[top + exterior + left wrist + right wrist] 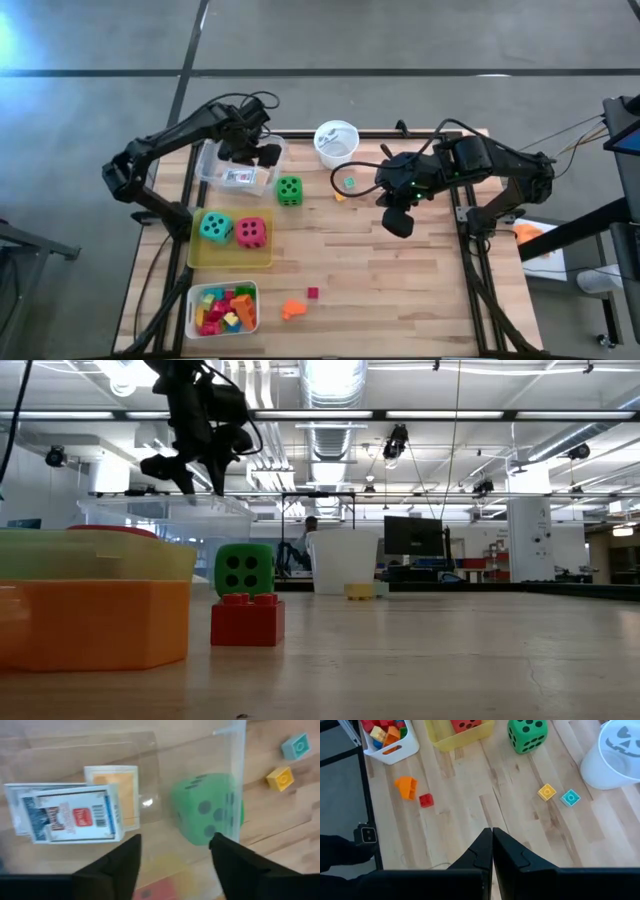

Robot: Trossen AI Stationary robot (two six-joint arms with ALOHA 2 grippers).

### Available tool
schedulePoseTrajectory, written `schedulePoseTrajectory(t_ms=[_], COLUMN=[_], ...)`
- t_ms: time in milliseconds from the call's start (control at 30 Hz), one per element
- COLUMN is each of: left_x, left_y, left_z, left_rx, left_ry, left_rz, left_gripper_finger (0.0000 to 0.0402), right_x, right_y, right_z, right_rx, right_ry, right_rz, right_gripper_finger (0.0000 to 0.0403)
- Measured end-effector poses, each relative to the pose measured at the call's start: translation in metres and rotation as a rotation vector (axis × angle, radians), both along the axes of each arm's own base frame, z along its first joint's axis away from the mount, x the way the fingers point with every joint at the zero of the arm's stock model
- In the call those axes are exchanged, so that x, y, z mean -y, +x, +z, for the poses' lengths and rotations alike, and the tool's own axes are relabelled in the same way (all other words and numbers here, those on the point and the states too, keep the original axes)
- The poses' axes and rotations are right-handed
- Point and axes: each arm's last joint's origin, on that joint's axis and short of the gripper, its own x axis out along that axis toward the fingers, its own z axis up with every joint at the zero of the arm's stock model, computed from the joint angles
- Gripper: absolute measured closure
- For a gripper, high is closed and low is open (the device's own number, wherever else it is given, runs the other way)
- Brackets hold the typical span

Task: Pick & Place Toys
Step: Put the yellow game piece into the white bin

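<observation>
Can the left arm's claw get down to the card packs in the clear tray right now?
Probably yes: the left claw hangs open above the clear plastic tray, nothing covering the card packs.

Wood table (400, 290) w/ 3 trays (231, 258), white cup (337, 139), green die (289, 189), loose blocks (293, 309).

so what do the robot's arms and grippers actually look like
Both arms are dark, near-black jointed links with black cables looping along them. The left gripper ends in two black fingers that widen towards the base. The right gripper has two matching black fingers with stepped, notched outer edges. A small green light glows on the right arm near its wrist.
</observation>
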Motion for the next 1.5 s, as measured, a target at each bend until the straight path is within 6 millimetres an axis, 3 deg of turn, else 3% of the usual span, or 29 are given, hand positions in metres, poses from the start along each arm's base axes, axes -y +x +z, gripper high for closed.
schedulePoseTrajectory(t_ms=[200, 333, 400, 700, 1033, 1300, 1500], left_x=[0.001, 0.011, 0.019, 0.070, 0.140, 0.190, 0.211], left_y=[0.000, -0.009, -0.015, -0.044, -0.042, -0.033, -0.035], left_z=[0.002, 0.020, 0.031, 0.073, 0.088, 0.095, 0.097], left_rx=[0.038, 0.091, 0.126, 0.284, 0.342, 0.470, 0.507], left_ry=[-0.034, 0.012, 0.041, 0.122, 0.205, 0.274, 0.297], left_rz=[-0.025, -0.051, -0.056, -0.076, -0.278, -0.353, -0.366], left_gripper_finger=[0.0287, 0.0370, 0.0393, 0.0395, 0.0395, 0.0395, 0.0395], right_x=[0.000, 0.001, 0.002, 0.009, 0.015, 0.025, 0.039], right_y=[0.000, 0.001, 0.001, 0.011, 0.020, 0.043, 0.052], right_z=[0.000, -0.002, -0.004, -0.018, -0.056, -0.094, -0.111], right_rx=[-0.001, -0.005, -0.010, -0.002, -0.051, -0.005, 0.035], right_ry=[0.008, -0.016, -0.040, -0.175, -0.399, -0.241, -0.188], right_rz=[-0.012, -0.043, -0.059, -0.153, -0.363, -0.323, -0.338], right_gripper_finger=[0.0394, 0.0394, 0.0394, 0.0394, 0.0394, 0.0394, 0.0394])
